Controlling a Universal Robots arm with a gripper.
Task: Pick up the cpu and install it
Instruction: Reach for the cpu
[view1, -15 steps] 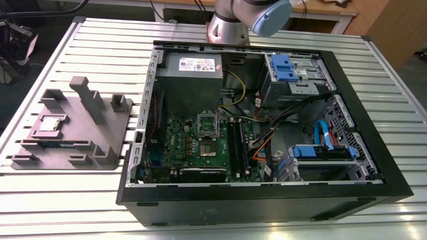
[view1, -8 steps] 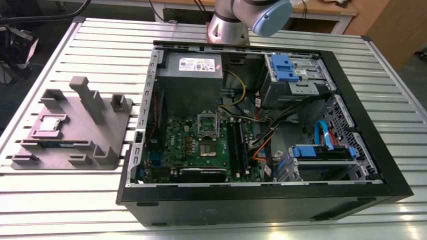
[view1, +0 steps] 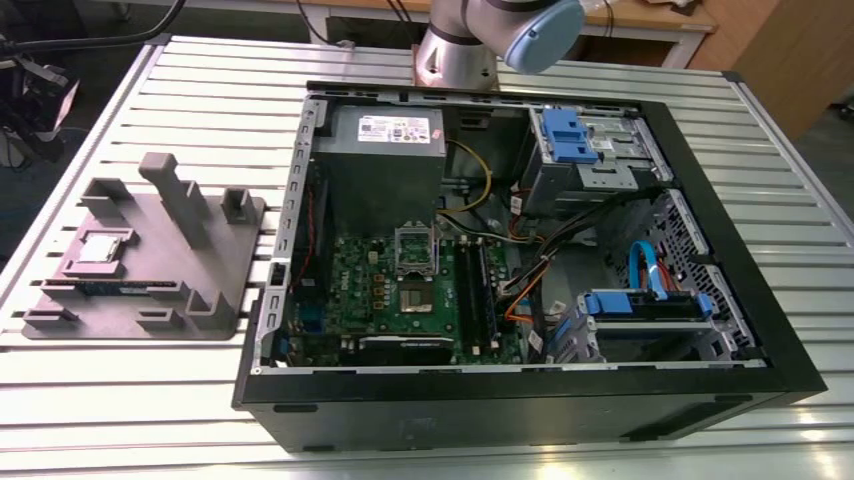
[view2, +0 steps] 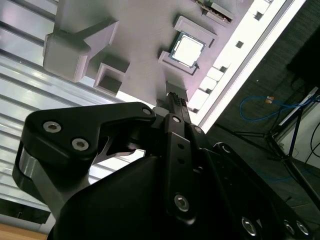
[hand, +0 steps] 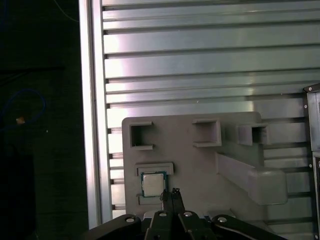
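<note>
Gripper (hand: 172, 192) near silvery, seemingly green-rimmed cpu (hand: 153, 184).

Table (view1: 134, 400) carries parts holder (view1: 220, 270) at exterior view's left & open PC case (view1: 534, 395) just beside it at right, w/ motherboard (view1: 387, 290) lying inside (arm base (view1: 461, 50) behind case); cpu (hand: 153, 184) sits in a holder recess; gripper (hand: 172, 196) over holder, just beside cpu.
</note>
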